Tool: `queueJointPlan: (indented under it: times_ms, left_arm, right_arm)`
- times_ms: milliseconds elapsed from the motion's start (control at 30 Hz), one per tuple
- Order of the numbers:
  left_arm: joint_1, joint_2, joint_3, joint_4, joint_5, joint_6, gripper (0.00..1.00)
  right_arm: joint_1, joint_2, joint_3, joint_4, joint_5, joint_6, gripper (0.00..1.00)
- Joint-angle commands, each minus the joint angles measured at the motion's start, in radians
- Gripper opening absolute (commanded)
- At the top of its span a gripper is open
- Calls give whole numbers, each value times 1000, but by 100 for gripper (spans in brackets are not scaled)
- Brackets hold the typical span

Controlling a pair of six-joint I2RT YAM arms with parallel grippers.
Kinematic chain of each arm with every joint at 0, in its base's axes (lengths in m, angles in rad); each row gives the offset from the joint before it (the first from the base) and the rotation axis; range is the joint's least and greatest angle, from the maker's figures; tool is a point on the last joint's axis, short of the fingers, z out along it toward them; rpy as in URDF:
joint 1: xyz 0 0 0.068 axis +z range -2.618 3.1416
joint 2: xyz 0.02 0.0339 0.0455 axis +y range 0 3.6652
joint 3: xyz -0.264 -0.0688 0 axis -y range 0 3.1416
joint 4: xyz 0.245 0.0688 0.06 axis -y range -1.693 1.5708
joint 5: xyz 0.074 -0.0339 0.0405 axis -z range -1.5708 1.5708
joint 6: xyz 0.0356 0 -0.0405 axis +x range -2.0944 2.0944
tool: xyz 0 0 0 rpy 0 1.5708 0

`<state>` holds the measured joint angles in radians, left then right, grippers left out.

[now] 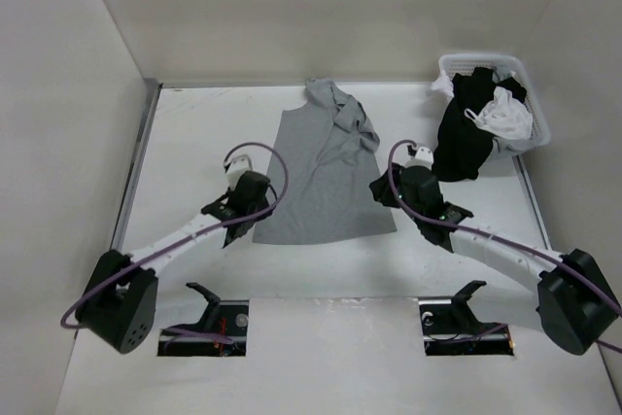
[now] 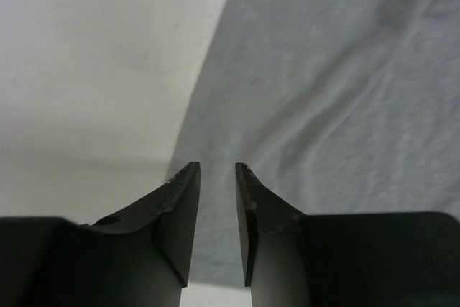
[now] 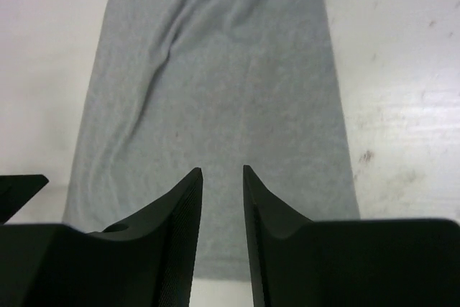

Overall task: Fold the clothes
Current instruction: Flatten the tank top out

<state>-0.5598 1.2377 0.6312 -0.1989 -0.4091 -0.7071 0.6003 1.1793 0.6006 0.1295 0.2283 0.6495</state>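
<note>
The clothes (image 1: 326,177), a light grey sleeveless top, lie flat mid-table with the hem toward the arms and the strap end bunched at the far side. My left gripper (image 1: 251,213) is at the top's lower left edge. In the left wrist view its fingers (image 2: 217,167) stand a little apart over the grey knit (image 2: 338,91), holding nothing. My right gripper (image 1: 391,190) is at the lower right edge. Its fingers (image 3: 223,170) are also slightly apart above the cloth (image 3: 215,84) near the hem, gripping nothing.
A white basket (image 1: 533,109) stands at the back right, holding black garments (image 1: 465,133) that spill over its rim onto the table, and a small white garment (image 1: 505,114). Walls close in the table on the left, back and right.
</note>
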Motion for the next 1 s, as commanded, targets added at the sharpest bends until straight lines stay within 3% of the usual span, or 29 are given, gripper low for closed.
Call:
queueJointPlan:
  times_ms: [0,133,333,667,967]
  left_arm:
    - [21,-133,-118,-123,97,-227,29]
    - [28,-182,-176,-169,199,-295,30]
    - [39,-228,-211,-254,153,-295,30]
    - [27,-195,-234,-229,122,-290,30]
    - [34,-207,-211,-175,112,-239,6]
  right_arm:
    - [60,-33,-64,12,-9,13,32]
    - [83,-53,-104,24,-27,33,33]
    - [106,-32,-108,39,-30,35,38]
    - [94,-98,-171,47,-17,70,45]
    - [2,-219,-257,-28,31,136,54]
